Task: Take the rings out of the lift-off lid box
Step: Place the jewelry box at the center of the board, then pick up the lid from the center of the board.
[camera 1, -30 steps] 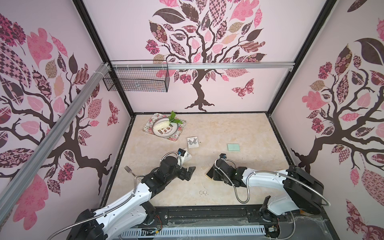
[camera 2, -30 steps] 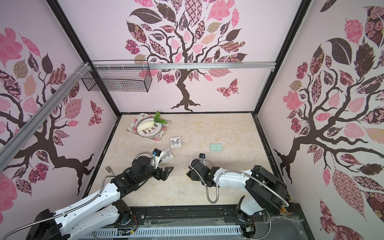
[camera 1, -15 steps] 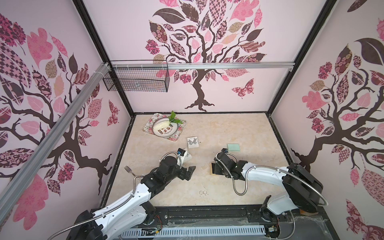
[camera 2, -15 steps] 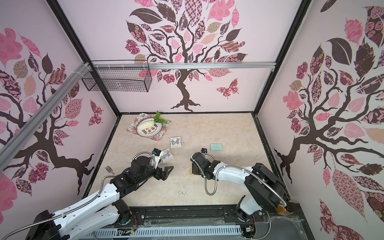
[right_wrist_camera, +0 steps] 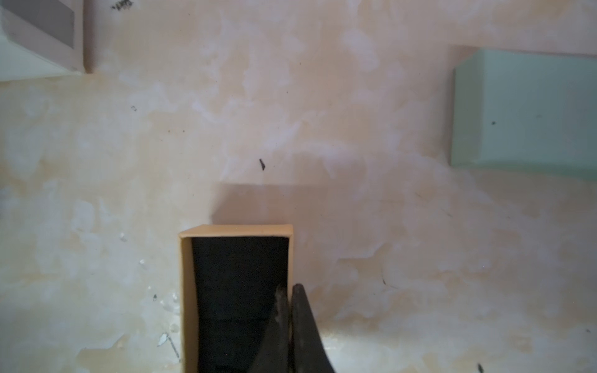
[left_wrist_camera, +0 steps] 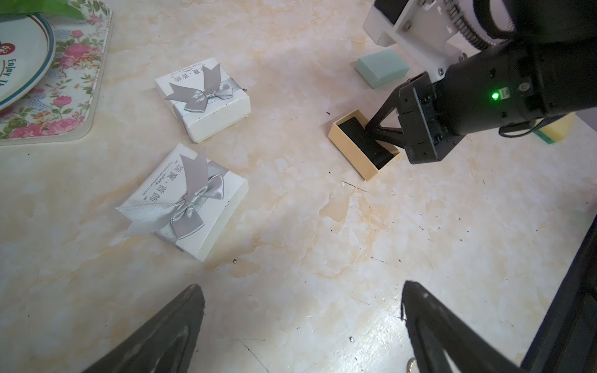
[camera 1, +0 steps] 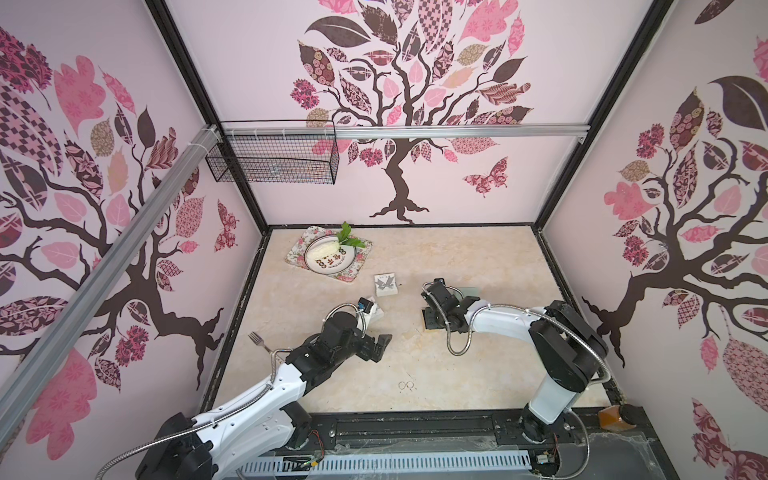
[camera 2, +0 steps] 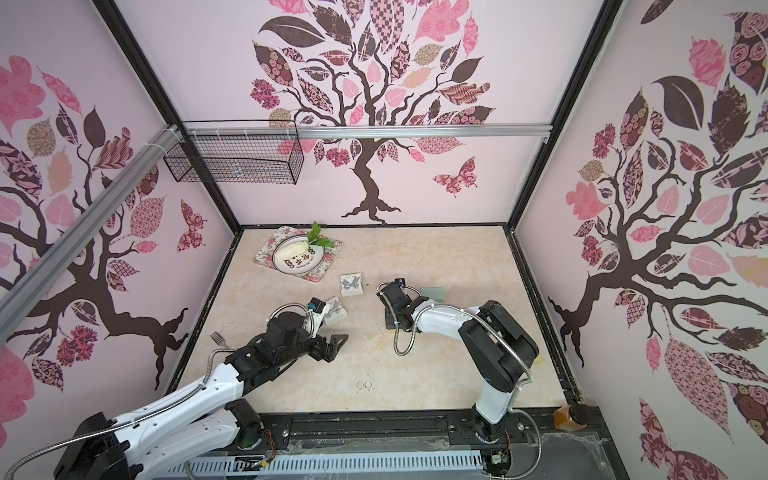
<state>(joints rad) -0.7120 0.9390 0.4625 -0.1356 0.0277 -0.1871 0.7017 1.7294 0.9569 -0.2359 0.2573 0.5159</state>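
Right gripper (right_wrist_camera: 290, 287) pinched shut at the wall of the open tan cardboard box (right_wrist_camera: 186, 290) — lifting could tip it; left gripper (left_wrist_camera: 302, 285) gapes empty. Two thin silvery wire rings (camera 1: 406, 385) lie at six o'clock on the beige marbled tabletop (camera 1: 457, 257).

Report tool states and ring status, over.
Left tool open, hovering. Right tool shut at the side wall of the open tan cardboard box with black lining; no ring visible inside. Two thin silvery wire rings on the table. Nothing obstructing.
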